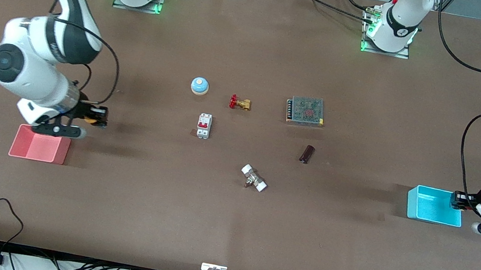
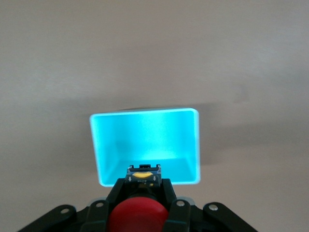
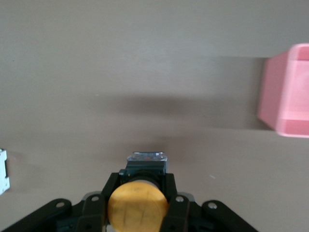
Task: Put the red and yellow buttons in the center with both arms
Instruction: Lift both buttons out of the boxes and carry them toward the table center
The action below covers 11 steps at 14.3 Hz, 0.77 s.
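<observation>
My right gripper [image 1: 97,116] is shut on the yellow button [image 1: 89,120] and holds it over the table beside the pink bin [image 1: 40,144]. In the right wrist view the orange-yellow cap [image 3: 137,205] sits between the fingers [image 3: 110,189], with the black body pointing out. My left gripper [image 1: 458,199] is shut on the red button [image 2: 140,216] over the cyan bin's [image 1: 434,206] edge toward the left arm's end. In the left wrist view the bin [image 2: 145,140] lies below the gripper [image 2: 143,186]. The brown table centre [image 1: 249,141] holds a cluster of small parts.
Around the centre lie a blue dome bell [image 1: 199,85], a brass valve with a red handwheel [image 1: 240,102], a metal mesh box [image 1: 305,110], a white breaker [image 1: 204,126], a small dark part [image 1: 307,154] and a white-ended fitting [image 1: 254,178].
</observation>
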Tool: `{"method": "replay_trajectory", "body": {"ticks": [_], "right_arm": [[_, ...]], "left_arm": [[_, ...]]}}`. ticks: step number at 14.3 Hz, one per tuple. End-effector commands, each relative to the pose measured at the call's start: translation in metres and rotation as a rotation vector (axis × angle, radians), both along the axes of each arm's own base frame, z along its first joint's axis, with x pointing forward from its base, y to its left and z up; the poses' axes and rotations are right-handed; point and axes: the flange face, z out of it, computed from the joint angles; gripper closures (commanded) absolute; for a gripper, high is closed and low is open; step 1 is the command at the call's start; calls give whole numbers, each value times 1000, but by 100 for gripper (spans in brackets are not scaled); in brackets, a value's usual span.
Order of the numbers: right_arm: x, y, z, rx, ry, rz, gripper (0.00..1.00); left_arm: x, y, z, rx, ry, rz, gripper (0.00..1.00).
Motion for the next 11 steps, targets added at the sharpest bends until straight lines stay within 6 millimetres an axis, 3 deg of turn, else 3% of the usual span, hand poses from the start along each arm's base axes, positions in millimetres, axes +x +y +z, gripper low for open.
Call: {"method": "replay_trajectory", "body": {"ticks": [1, 4, 8, 9, 11], "right_arm": [[-20, 15, -37, 25, -40, -10, 60], [-26, 38, -61, 39, -42, 25, 59], [-31, 60, -85, 52, -42, 20, 59], [-33, 63, -91, 51, -41, 32, 60], [-33, 64, -105, 40, -33, 53, 59]], "left_arm": [[-2, -58, 8, -3, 46, -24, 68], [-13, -130, -6, 0, 86, 54, 68], [-52, -224, -37, -5, 119, 170, 69], [-60, -242, -45, -14, 110, 188, 69], [-72, -257, -65, -31, 89, 199, 69]]}}
